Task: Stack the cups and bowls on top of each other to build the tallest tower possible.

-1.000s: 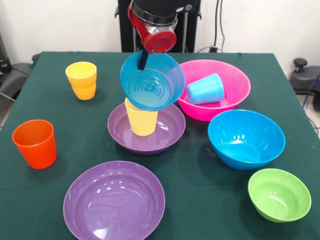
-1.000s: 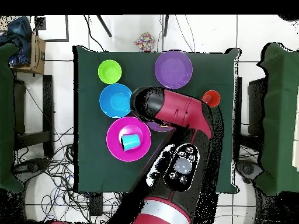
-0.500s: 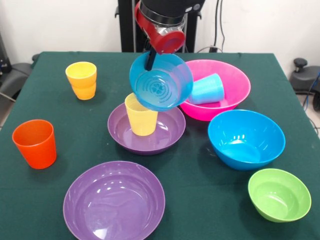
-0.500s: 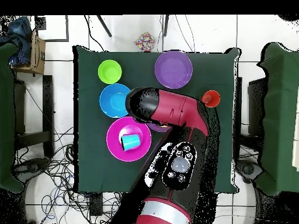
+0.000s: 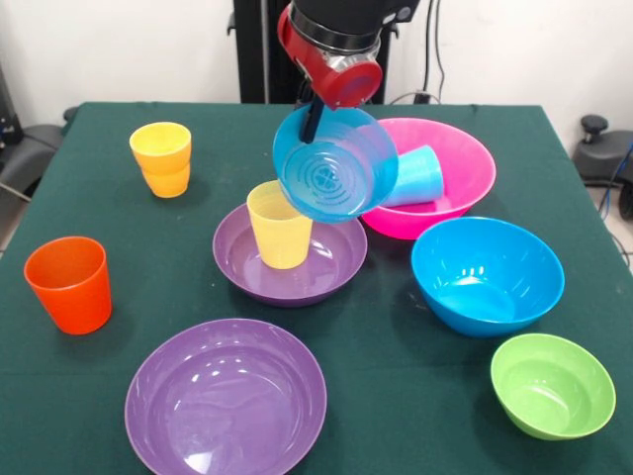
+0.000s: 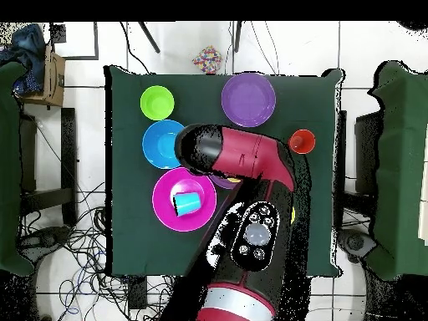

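Observation:
My gripper point(image 5: 315, 119) is shut on the rim of the small blue bowl point(image 5: 336, 166) and holds it tilted in the air, between the far purple bowl point(image 5: 331, 255) and the pink bowl point(image 5: 465, 158). The pale yellow ribbed cup point(image 5: 280, 226) stands upright in that purple bowl. The light blue cup point(image 5: 417, 175) lies on its side in the pink bowl. In the overhead view the arm point(image 6: 238, 155) hides the gripper, the held bowl and the yellow cup.
Two stacked amber-yellow cups point(image 5: 161, 158) stand far left and the orange cup point(image 5: 69, 284) stands at the left. The second purple bowl point(image 5: 226, 396) is at the front, the big blue bowl point(image 5: 487, 274) and the green bowl point(image 5: 552, 384) at the right.
The gripper has carried the small blue bowl to the right in the front view, away from above the yellow cup and towards the pink bowl. Nothing else moved.

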